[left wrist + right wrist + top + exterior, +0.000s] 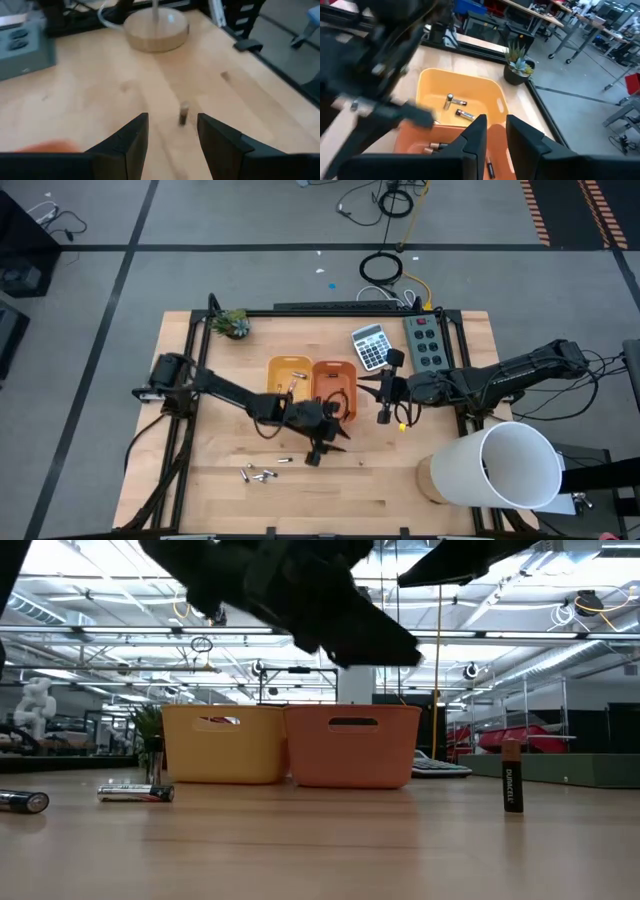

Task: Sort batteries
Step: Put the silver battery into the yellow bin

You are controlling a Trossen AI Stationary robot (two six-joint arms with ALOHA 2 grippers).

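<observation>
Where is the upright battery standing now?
In the low view the upright battery stands alone on the table's right, apart from the orange tray.

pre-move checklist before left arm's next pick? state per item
1. Left gripper open: ok.
2. Left gripper empty: ok, nothing between fingers.
3. Upright battery beyond its fingers, standing alone: ok.
4. Loose batteries left on the table: not ok, sorting unfinished.
5. Yellow tray and orange tray side by side, upright: ok.
6. Right gripper above the trays, holding anything: cannot tell.
</observation>
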